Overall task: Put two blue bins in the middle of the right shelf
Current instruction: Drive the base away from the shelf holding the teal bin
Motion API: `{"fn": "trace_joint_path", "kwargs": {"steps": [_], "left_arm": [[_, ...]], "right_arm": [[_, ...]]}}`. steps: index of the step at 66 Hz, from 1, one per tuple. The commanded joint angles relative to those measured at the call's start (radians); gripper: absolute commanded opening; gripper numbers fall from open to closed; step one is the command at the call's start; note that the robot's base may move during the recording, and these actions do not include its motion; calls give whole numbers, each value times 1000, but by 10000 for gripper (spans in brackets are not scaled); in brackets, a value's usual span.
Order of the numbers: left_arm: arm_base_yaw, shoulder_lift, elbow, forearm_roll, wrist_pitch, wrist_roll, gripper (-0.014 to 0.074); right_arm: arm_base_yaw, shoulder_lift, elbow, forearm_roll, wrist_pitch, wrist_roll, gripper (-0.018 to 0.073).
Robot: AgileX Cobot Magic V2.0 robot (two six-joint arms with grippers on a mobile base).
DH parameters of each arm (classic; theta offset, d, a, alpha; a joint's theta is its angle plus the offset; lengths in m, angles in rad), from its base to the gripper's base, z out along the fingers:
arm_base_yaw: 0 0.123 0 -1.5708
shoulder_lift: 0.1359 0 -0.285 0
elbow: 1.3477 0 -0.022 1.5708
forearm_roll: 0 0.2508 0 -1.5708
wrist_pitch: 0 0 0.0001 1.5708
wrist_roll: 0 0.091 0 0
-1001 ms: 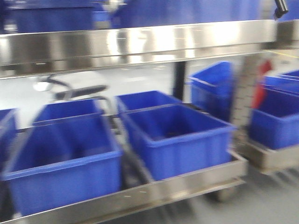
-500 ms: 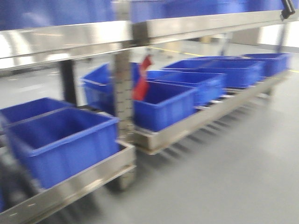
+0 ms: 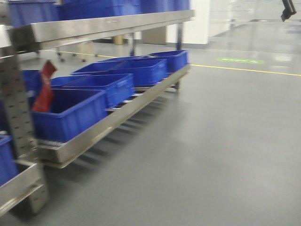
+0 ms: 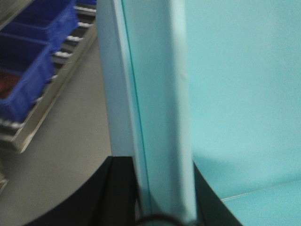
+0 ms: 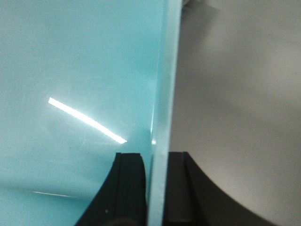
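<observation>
In both wrist views I hold one blue bin, which looks pale turquoise up close. My left gripper (image 4: 160, 162) is shut on the bin's left wall (image 4: 155, 89), with a black finger on each side of it. My right gripper (image 5: 157, 157) is shut on the thin right wall (image 5: 164, 84), and the bin's inside (image 5: 70, 70) lies to its left. The front view shows neither the held bin nor the grippers. Several more blue bins (image 3: 70, 113) stand in a row on the low level of a steel shelf (image 3: 108, 26) at the left.
A perforated steel upright (image 3: 16, 103) with a red tag (image 3: 45, 87) stands at the near left. Grey floor (image 3: 211, 150) stretches to the right, crossed by a yellow line (image 3: 244, 69) and a green marking (image 3: 241, 60). A dark part (image 3: 287, 9) hangs at the top right.
The front view has swung to the right: the shelves and their bins slid left and bare floor now fills the right side. The blur is less than before.
</observation>
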Motion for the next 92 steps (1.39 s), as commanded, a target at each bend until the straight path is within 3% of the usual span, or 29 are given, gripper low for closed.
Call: {"fn": "trace_joint_path", "kwargs": {"steps": [1, 92], "left_arm": [[0, -21, -20, -27, -110, 7, -111], [0, -21, -20, -27, -110, 7, -111]], "right_arm": [[-1, -17, -14, -5, -58, -12, -167], [-1, -17, -14, -5, -58, -12, -167]]}}
